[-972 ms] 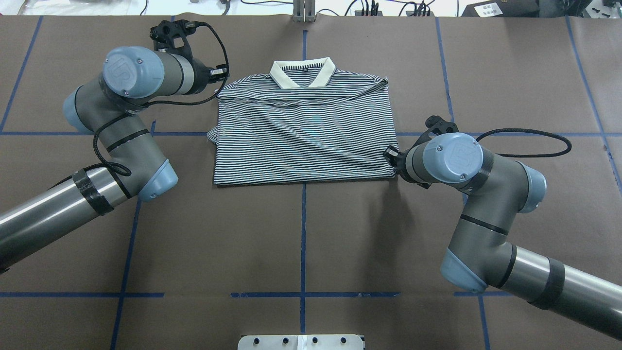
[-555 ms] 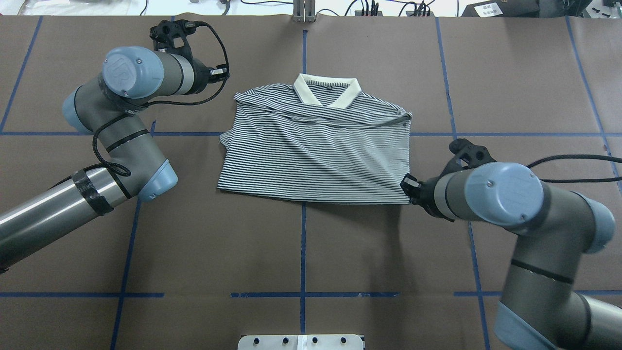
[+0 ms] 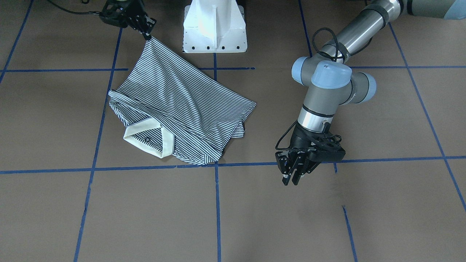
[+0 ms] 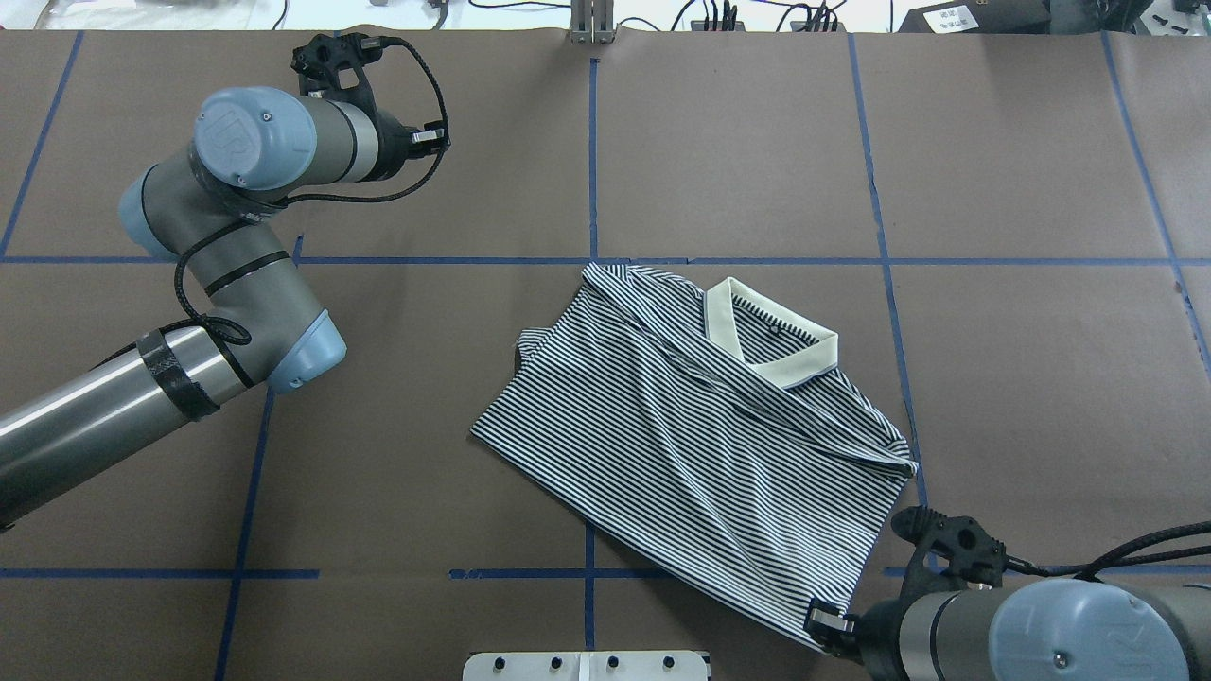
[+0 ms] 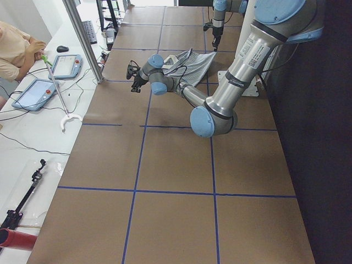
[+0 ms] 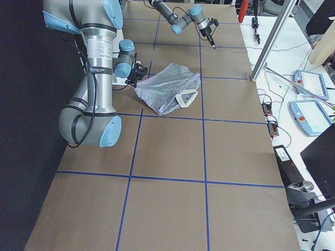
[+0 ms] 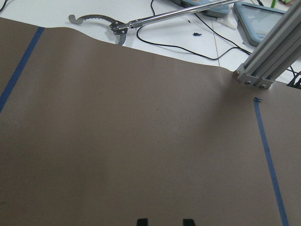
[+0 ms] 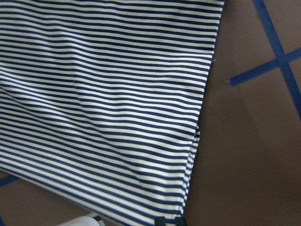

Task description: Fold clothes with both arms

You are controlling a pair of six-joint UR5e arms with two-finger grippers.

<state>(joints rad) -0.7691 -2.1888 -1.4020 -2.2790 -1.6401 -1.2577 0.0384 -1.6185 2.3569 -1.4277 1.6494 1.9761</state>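
The striped shirt [image 4: 700, 454] lies on the brown table [image 4: 378, 492], in the half on the robot's right and near the robot's edge. It is folded into a rough rectangle and sits skewed to the blue tape lines [image 4: 587, 573]. Its cream collar [image 4: 771, 355] is on the far side, turned away from the robot, with a dark button showing inside it.

The right gripper [image 3: 146, 33] pinches the shirt's near corner, just beside the white base [image 3: 214, 25]. The wrist view shows its fingertips [image 8: 160, 220] closed tight on the striped hem. From that corner the cloth stretches taut toward the collar. The pinched corner appears to be raised a little off the table, though the angle makes this hard to judge.

The left gripper [image 3: 291, 181] hangs over bare table, well apart from the shirt, pointing down. Its fingers [image 7: 142, 221] stand spread with nothing between them. The far edge of the table is ahead of it.
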